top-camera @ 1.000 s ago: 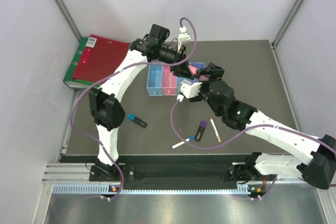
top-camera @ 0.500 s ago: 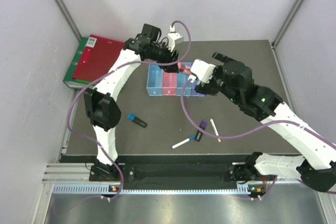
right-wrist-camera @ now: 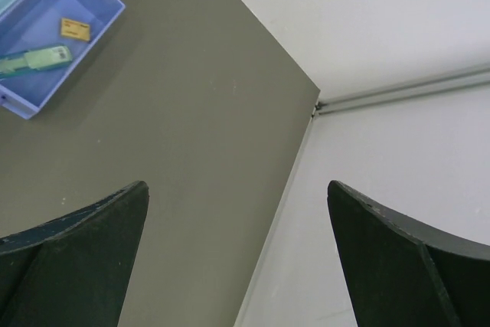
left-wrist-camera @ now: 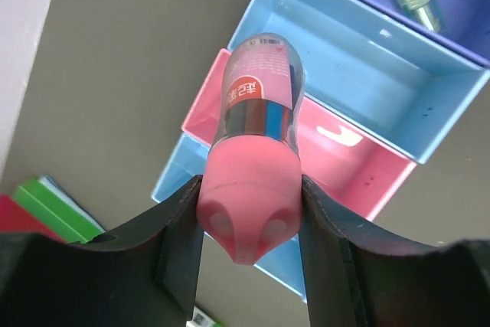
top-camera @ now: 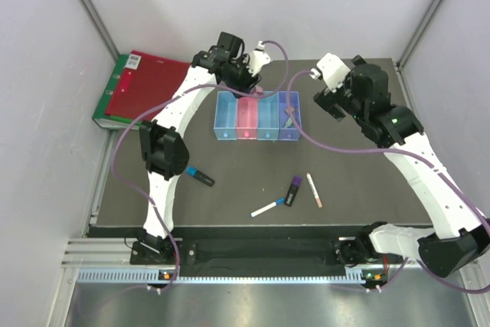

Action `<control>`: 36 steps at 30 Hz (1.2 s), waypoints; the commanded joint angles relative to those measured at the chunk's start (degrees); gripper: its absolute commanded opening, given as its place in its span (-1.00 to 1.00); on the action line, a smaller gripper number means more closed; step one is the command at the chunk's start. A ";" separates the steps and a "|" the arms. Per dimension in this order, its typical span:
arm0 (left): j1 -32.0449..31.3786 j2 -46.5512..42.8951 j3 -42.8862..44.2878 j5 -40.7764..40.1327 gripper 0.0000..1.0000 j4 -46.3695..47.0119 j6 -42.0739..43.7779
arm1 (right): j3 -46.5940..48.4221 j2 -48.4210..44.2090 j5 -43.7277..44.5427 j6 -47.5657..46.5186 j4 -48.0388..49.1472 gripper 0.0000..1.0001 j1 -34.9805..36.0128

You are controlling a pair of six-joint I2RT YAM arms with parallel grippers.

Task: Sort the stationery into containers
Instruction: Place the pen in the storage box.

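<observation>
My left gripper (left-wrist-camera: pixel 251 184) is shut on the pink cap of the brown bottle (left-wrist-camera: pixel 256 97), held above the pink bin (left-wrist-camera: pixel 348 160) and the end light blue bin (left-wrist-camera: pixel 184 178) of the containers (top-camera: pixel 258 116). The purple-blue bin (right-wrist-camera: pixel 46 5) holds the green marker (right-wrist-camera: pixel 34 60) and the tan block (right-wrist-camera: pixel 75 29). My right gripper (right-wrist-camera: pixel 237 258) stands open and empty, raised right of the bins. On the mat lie the blue-black highlighter (top-camera: pixel 200 177), the purple-black highlighter (top-camera: pixel 292 189), the white blue-capped pen (top-camera: pixel 268 208) and the pinkish pen (top-camera: pixel 315 189).
A red binder (top-camera: pixel 149 86) lies on a green binder (top-camera: pixel 106 109) at the back left. The mat's far right corner (right-wrist-camera: pixel 314 105) meets the white wall. The left arm (top-camera: pixel 184 105) arches over the mat's left side.
My right arm has swung up and to the right, away from the bins. The left gripper, still holding the bottle, has shifted a little behind the bins.
</observation>
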 commanded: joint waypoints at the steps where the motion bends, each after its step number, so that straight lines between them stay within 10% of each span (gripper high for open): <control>1: -1.15 1.06 5.17 -0.49 -1.00 2.30 7.28 | 0.68 -1.07 0.42 1.20 2.45 0.99 -2.81; 36: -5.81 5.89 -0.19 -6.55 -1.00 6.16 21.61 | -1.52 -3.63 -2.13 5.42 3.16 0.99 -7.04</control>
